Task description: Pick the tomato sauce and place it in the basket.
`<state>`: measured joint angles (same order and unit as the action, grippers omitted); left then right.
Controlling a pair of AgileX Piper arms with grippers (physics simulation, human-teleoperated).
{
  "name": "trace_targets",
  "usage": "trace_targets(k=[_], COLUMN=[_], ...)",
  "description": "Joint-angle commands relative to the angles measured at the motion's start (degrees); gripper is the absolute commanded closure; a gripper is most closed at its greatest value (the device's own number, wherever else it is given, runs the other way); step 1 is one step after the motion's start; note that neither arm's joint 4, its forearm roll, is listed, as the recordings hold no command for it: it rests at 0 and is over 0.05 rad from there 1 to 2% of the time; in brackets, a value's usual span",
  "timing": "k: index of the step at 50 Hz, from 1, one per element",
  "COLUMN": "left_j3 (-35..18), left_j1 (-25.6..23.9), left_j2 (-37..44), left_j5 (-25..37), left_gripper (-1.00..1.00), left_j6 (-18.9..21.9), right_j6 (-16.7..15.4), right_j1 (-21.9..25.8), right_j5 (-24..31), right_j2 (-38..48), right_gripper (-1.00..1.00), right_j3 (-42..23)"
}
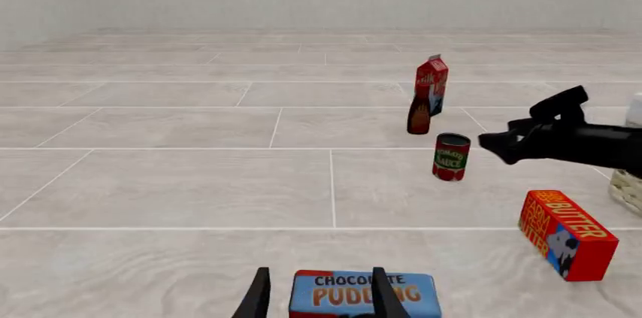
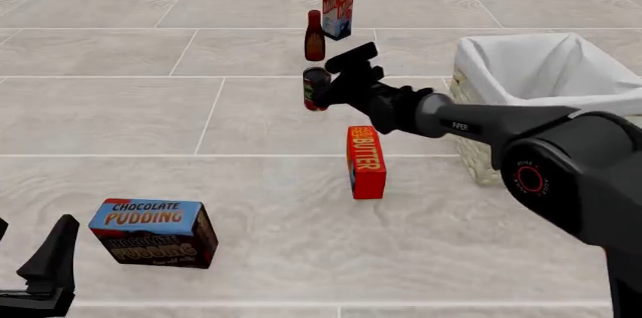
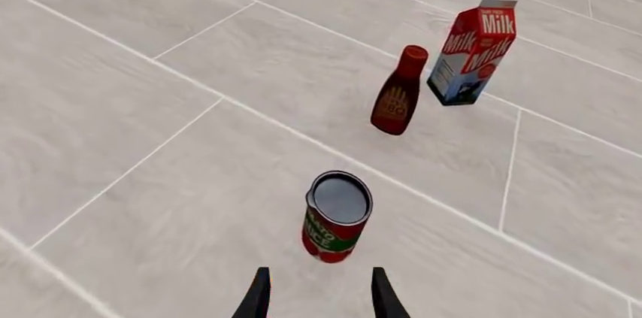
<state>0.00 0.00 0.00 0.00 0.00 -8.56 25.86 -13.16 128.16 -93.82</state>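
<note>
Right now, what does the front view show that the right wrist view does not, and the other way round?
Only the front view shows the basket, the butter box, the chocolate pudding box, the left gripper and the whole right arm reaching toward the can.

Only the right wrist view shows the can's dark top from above and the open right gripper just short of the can, not touching it.

Both show the tomato sauce can standing upright, the brown-red bottle beyond it, and the milk carton beside the bottle.
</note>
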Motion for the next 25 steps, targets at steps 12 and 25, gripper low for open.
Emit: trace_targets(k=[12, 25], left_j3=[0.0, 0.0], left_j1=[0.0, 0.0], left_j2=[0.0, 0.0], left_j5=[0.0, 0.0], left_gripper=[-1.0, -1.0], left_j6=[0.0, 0.0], right_j6=[-0.17, 0.27], right_j1=[-0.57, -1.48], right_j5=[3.55, 6.41], right_j2=[7.49, 11.94], right_gripper=[-1.0, -1.0], right_j3=[-9.91, -16.86])
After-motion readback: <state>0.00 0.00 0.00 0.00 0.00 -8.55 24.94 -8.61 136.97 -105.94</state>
